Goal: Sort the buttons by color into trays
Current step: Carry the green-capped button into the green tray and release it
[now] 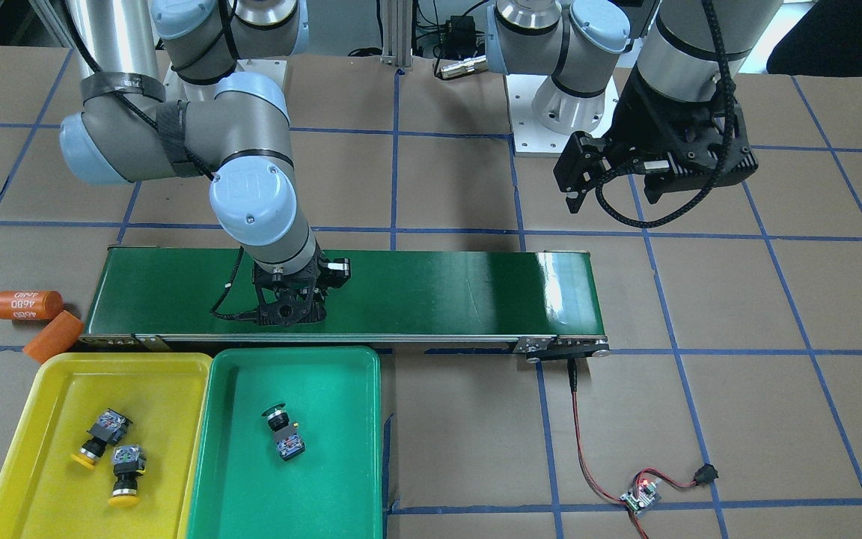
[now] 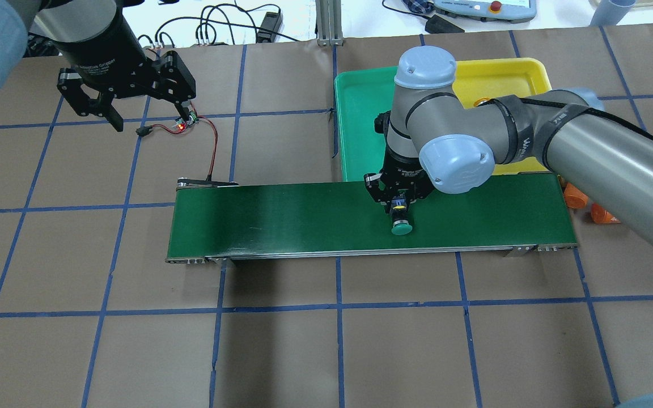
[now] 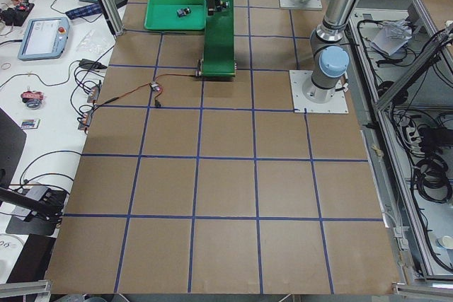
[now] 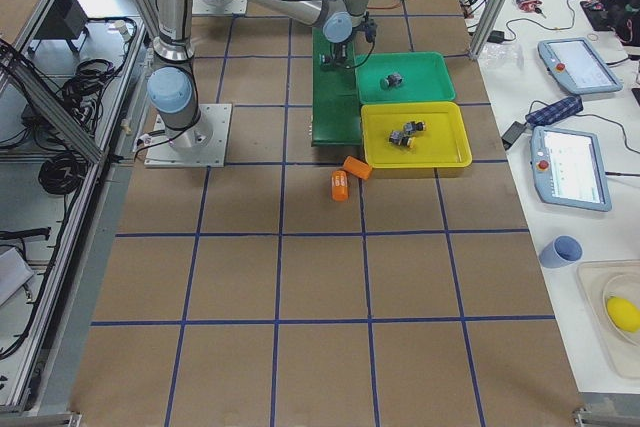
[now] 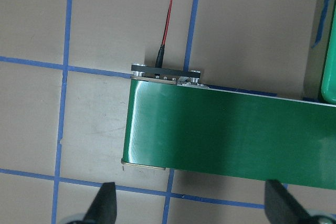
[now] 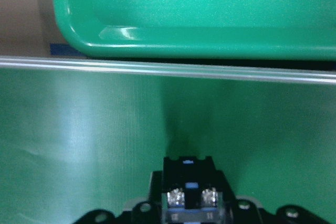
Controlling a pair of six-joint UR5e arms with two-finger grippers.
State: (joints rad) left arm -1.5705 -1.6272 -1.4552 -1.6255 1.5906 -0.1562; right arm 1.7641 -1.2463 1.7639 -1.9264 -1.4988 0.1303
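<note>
My right gripper is low over the conveyor belt and shut on a green-capped button, whose cap points towards the robot. Its contact block shows between the fingers in the right wrist view. The green tray holds one green button. Two yellow buttons lie in the yellow tray beside it. My left gripper hangs open and empty above the table past the belt's other end, with its fingers spread wide.
The dark-green conveyor belt runs across the middle, with the trays against its far side. Two orange cylinders lie off the belt's end near the yellow tray. A small controller board with red-black wires lies by the other end.
</note>
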